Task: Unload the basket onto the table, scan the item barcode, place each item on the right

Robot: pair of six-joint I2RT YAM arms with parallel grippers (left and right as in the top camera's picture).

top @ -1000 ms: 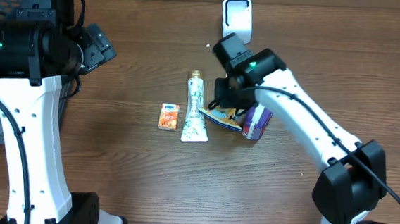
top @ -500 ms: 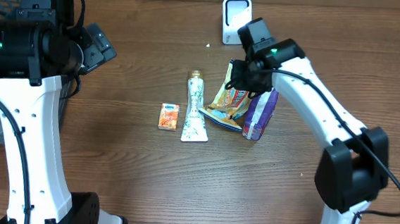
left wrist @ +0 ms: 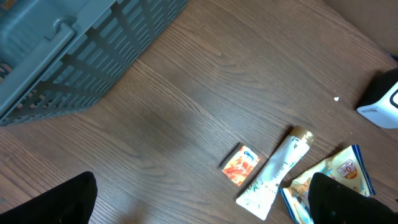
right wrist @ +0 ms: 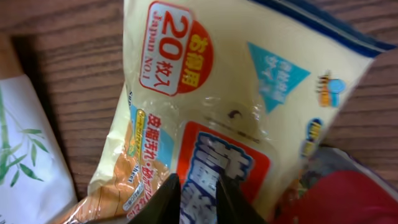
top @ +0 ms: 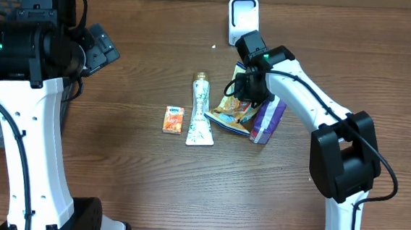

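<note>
Reaching for a yellow and orange snack bag [top: 233, 102] with the right pincer [top: 245, 83], I judge myself to be in the pick-up step of the scan. The overhead view places the bag just right of centre, below the white scanner [top: 243, 17] that stands at the top edge of the desk [top: 135, 182], near it but not touching. The right wrist view shows the pincer's two dark fingers [right wrist: 168, 200] drawn close together, above the bag, with the printed front filling the frame. I see no barcode on that face, so it may be on the back, though I cannot tell. The bag's lower end lies close to a purple pack [top: 267, 121] and a white tube [top: 200, 114]; a small orange packet [top: 173, 119] lies further left. The left pincer [left wrist: 202, 202] is spread wide and holding nothing, high at the left of the frame near a grey basket [left wrist: 74, 50]. Next I would need to grip the bag, carry it up to the scanner and turn it until the code faces the window.
</note>
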